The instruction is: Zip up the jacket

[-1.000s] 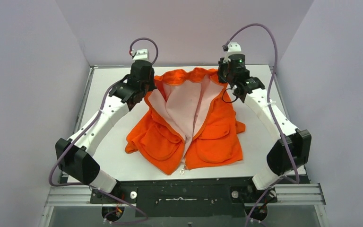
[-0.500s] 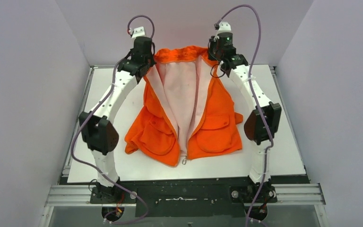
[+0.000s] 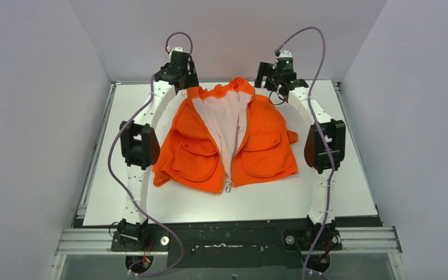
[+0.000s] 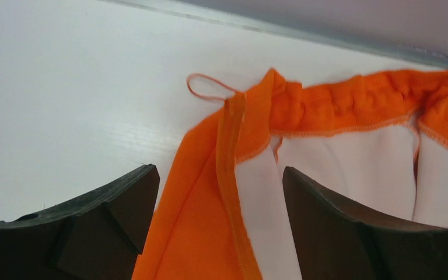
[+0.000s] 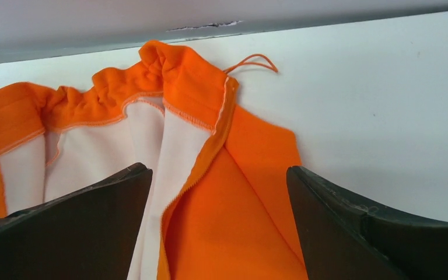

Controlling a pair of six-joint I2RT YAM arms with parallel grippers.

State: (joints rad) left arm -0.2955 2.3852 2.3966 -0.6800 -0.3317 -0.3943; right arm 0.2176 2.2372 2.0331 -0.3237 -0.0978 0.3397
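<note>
The orange jacket [image 3: 262, 154] lies flat on the white table, collar at the far edge and hem toward me. Its front is parted in a V that shows pale lining [image 3: 227, 119], and the zipper pull [image 3: 228, 188] sits at the bottom hem. My left gripper [image 3: 188, 86] hovers open over the jacket's left collar corner [image 4: 251, 111], with fabric below the gap but not pinched. My right gripper [image 3: 263, 81] hangs open over the right collar corner [image 5: 198, 87]. In both wrist views the dark fingers [image 4: 116, 204] [image 5: 338, 216] stand wide apart, clear of the cloth.
The table's back edge and the grey rear wall [image 3: 227, 35] lie just behind the collar. Side walls close in on both sides. Both arms stretch along the jacket's flanks, elbows [image 3: 137, 146] [image 3: 325, 146] at mid-table. Bare white table [image 3: 239, 204] lies in front of the hem.
Both grippers were shut on the collar corners, holding the jacket up. They have opened and let go, and the jacket has dropped flat, lying farther back than a second ago.
</note>
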